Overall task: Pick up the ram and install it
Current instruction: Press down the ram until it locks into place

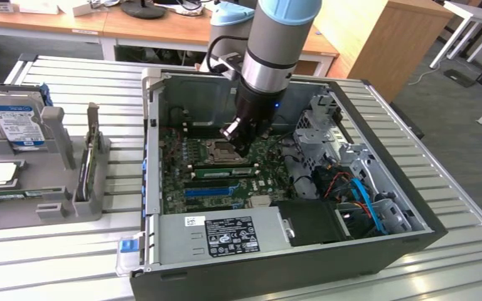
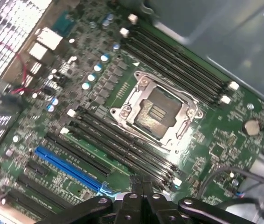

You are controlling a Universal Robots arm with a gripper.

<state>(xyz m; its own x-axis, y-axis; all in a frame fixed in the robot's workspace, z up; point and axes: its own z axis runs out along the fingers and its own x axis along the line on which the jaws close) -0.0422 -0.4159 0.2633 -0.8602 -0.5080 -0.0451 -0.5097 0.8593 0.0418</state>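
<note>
Here the gripper (image 1: 234, 135) is hanging inside the open case (image 1: 408, 235), just above the CPU socket (image 1: 224, 150) on the motherboard (image 1: 262, 182), with its fingers (image 2: 139, 184) pressed fully together and gripping nothing. The ram (image 1: 220, 170) is lying flat-on in a slot just beside the socket, on the side nearer the blue slot (image 1: 211, 190), apart from the gripper. In the wrist view the closed fingertips are sitting over the dark memory slots (image 2: 122, 144) next to the socket.
</note>
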